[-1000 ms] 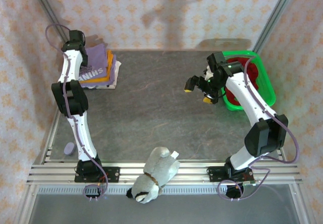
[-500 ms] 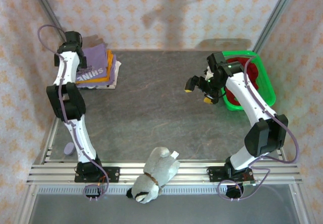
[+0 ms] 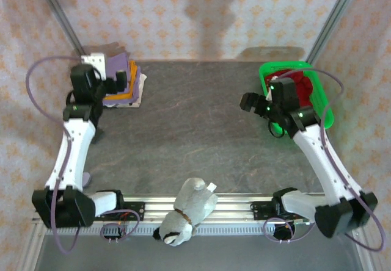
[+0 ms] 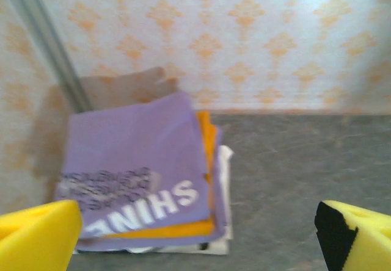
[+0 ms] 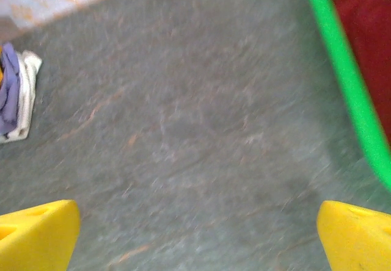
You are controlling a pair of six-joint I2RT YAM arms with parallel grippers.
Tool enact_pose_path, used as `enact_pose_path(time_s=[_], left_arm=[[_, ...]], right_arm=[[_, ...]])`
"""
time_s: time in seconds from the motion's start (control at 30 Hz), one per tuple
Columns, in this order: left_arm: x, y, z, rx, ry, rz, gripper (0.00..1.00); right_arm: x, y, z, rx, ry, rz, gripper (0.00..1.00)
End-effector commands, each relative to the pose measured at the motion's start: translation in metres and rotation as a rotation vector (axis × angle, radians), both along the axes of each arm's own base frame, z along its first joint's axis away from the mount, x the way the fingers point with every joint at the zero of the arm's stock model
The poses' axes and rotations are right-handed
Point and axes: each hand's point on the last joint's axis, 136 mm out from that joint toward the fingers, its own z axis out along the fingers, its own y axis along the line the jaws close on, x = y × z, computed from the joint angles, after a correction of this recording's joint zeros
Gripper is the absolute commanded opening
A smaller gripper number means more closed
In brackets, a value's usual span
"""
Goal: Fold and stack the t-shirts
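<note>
A folded lavender-purple t-shirt (image 3: 120,69) (image 4: 134,155) with white lettering tops a stack in the back left corner. An orange t-shirt (image 4: 206,138) lies under it, and white cloth (image 4: 225,161) shows at the bottom. My left gripper (image 3: 109,86) (image 4: 198,229) is open just short of the stack's near edge, holding nothing. A dark red t-shirt (image 3: 303,88) (image 5: 360,14) lies crumpled in the green basket (image 3: 287,66) (image 5: 342,69). My right gripper (image 3: 261,115) (image 5: 198,228) hangs open over bare table beside the basket's left rim.
A grey-and-white plush toy (image 3: 186,213) lies on the rail at the near edge between the arm bases. Patterned walls and metal posts (image 4: 43,45) close in the back corners. The grey tabletop (image 3: 195,124) stretches between the stack and the basket.
The left gripper opened wider and rose higher above the table. The right arm swung right, toward the basket, and its base links folded outward.
</note>
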Motion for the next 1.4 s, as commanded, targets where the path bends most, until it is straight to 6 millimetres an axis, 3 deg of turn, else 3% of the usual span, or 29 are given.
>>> enact_pose_path(time_s=[0.0,0.13,0.3,0.57,0.7,0.97,1.37], left_arm=[[0.002,-0.026,0.001,-0.162,-0.186,-0.085,1.0],[-0.012,-0.043,-0.033,-0.18,-0.128,-0.103,0.99],[-0.027,-0.048,-0.058,-0.133,-0.154,-0.1,0.99],[-0.041,-0.03,-0.102,-0.067,-0.116,-0.008,0.99],[-0.049,-0.01,-0.128,-0.034,-0.144,0.105,0.99],[-0.037,-0.008,-0.172,0.004,-0.14,0.106,1.0],[-0.035,-0.015,-0.198,0.031,-0.239,0.052,0.99]], right_arm=[[0.01,-0.031,0.022,-0.178,-0.23,-0.072,0.99],[0.005,-0.065,0.009,-0.331,-0.298,-0.189,0.99],[0.007,-0.078,-0.022,-0.401,-0.369,-0.235,0.99],[0.015,-0.108,-0.078,-0.403,-0.346,-0.367,0.99],[0.018,-0.121,-0.098,-0.403,-0.337,-0.399,0.99],[0.027,-0.13,-0.118,-0.361,-0.379,-0.418,0.99],[0.059,-0.127,-0.14,-0.366,-0.401,-0.376,0.99]])
